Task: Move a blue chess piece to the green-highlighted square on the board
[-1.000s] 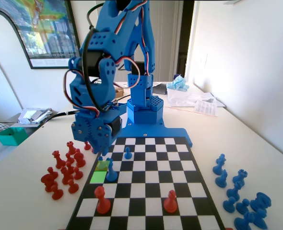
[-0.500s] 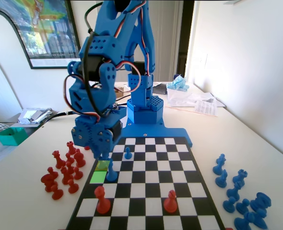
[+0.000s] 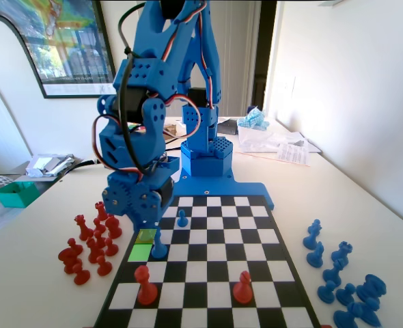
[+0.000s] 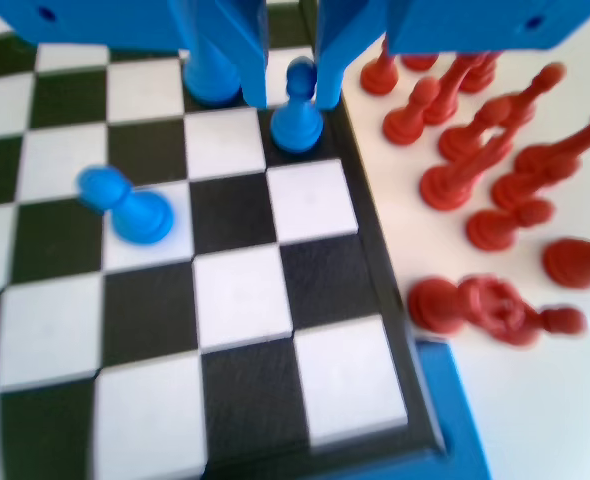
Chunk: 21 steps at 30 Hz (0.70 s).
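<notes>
In the wrist view a small blue pawn (image 4: 297, 112) stands on a dark square beside the board's (image 4: 375, 270) right rim. My gripper (image 4: 291, 100) is open around it. The right jaw is against its head and the left jaw is a little apart. In the fixed view my gripper (image 3: 147, 221) hangs low over the yellow-olive square (image 3: 145, 236) and hides that pawn. The green-highlighted square (image 3: 139, 252) lies one cell nearer the camera, bare. A taller blue piece (image 3: 159, 244) stands right of it. Another blue pawn (image 3: 182, 219) stands further back.
Several red pieces (image 3: 92, 239) crowd the table left of the board, close to my gripper, and they appear in the wrist view as red pieces (image 4: 475, 180). Two red pawns (image 3: 145, 285) (image 3: 242, 288) stand on the near rows. Several blue pieces (image 3: 345, 280) lie at the right.
My gripper has shifted slightly right and lower over the yellow-olive square. It now covers the small pawn that showed beside it a second ago. The pieces have not moved.
</notes>
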Motion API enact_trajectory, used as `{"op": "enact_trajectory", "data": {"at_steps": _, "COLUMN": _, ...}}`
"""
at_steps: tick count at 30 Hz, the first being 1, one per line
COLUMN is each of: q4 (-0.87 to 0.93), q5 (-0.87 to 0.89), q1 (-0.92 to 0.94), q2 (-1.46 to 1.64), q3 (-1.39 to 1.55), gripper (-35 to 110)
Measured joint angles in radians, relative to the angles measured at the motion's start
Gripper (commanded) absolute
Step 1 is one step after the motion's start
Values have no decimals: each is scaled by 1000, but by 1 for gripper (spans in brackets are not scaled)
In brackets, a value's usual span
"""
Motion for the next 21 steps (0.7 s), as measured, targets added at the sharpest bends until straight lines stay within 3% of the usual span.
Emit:
{"op": "enact_trajectory", "data": {"at_steps": 6, "q4": -18, "q5": -12, "q1": 6, "q2": -6, "q3": 2, "gripper": 9}}
{"op": "enact_trajectory", "data": {"at_steps": 9, "q4": -32, "q5": -25, "q1": 6, "q2": -6, "q3": 2, "gripper": 1}}
{"op": "enact_trajectory", "data": {"at_steps": 21, "q4": -17, "q5": -38, "q1": 6, "q2": -6, "q3": 6, "gripper": 1}}
